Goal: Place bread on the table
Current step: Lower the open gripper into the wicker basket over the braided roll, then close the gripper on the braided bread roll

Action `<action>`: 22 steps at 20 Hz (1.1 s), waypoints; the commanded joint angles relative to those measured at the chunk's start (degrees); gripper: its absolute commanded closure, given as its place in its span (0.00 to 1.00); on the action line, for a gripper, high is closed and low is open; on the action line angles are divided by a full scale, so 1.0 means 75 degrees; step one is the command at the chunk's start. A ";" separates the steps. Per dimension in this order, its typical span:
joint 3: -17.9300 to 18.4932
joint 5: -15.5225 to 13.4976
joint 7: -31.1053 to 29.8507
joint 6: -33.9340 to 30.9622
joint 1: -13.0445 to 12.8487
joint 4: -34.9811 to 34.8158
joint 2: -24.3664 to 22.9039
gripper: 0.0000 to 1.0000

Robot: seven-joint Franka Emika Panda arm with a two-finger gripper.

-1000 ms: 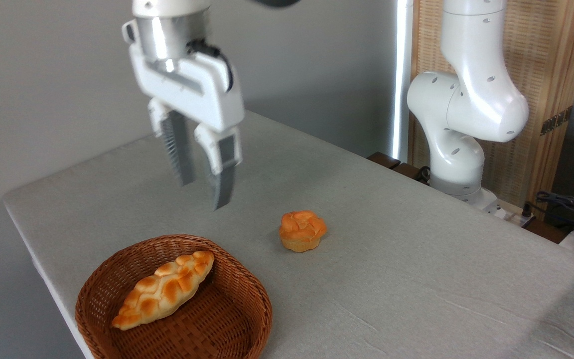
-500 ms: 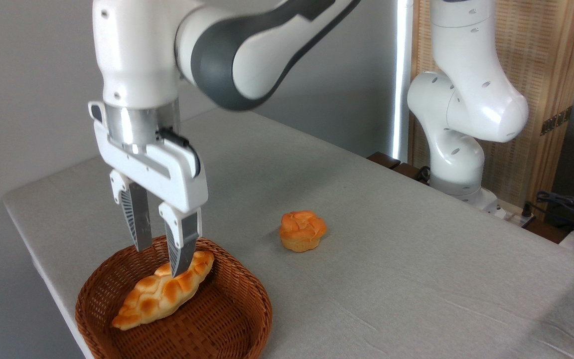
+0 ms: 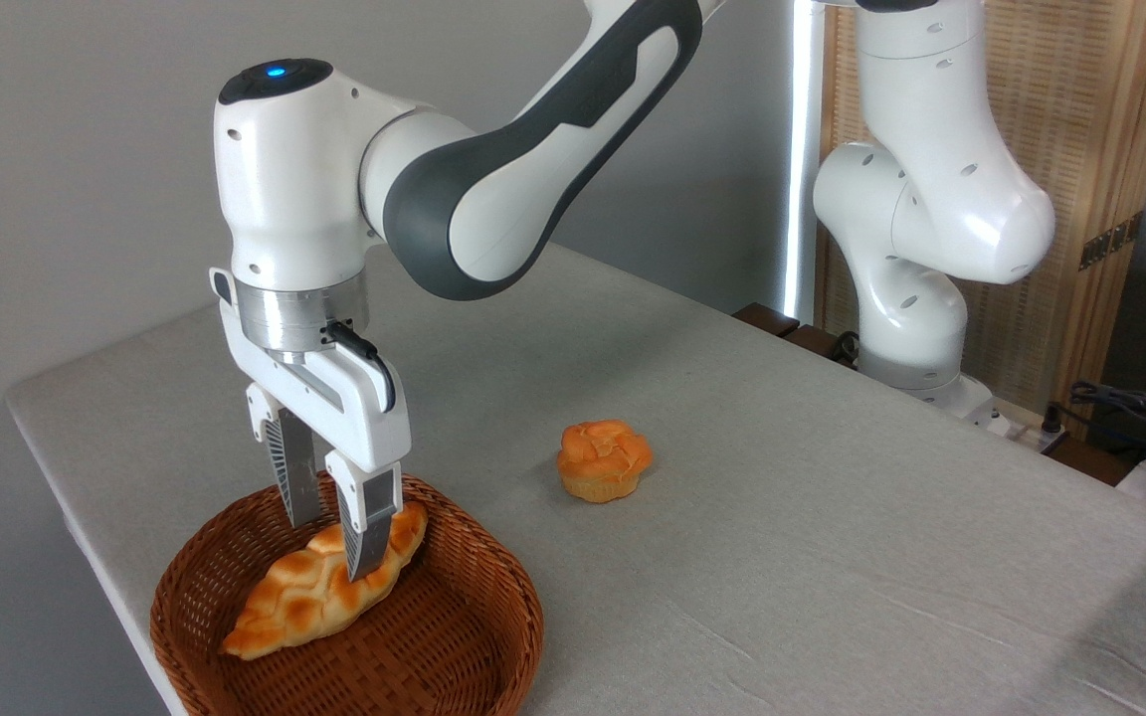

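While I watch through the fixed camera, the pincer (image 3: 337,547) points straight down into a brown woven basket (image 3: 454,636) at the near left corner of the counter (image 3: 832,517). Its two fingers (image 3: 370,517) straddle the upper right half of the bread (image 3: 326,593), one on the far side and one on the near side. The jaws are parted around the loaf, and I cannot tell whether the pads already press against its crust.

The bread is a long braided loaf, golden-orange with paler seams, lying diagonally in the basket with its lower tip toward the left rim. It rests on the basket floor, not on the counter.

A small round orange bun (image 3: 604,459) sits on the light grey counter to the right of the basket, well apart from it. I see the white arm (image 3: 493,189) reach in from the upper right, its base (image 3: 916,338) standing at the counter's far edge.
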 commanded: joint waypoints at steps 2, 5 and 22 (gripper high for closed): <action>-0.0033 0.0396 0.0266 0.0159 0.0044 -0.0103 -0.0058 0.00; -0.0010 0.0397 0.0675 0.0159 0.0079 -0.0103 -0.0070 0.00; -0.0056 0.0268 0.0923 0.0171 0.0079 -0.0115 0.0223 0.76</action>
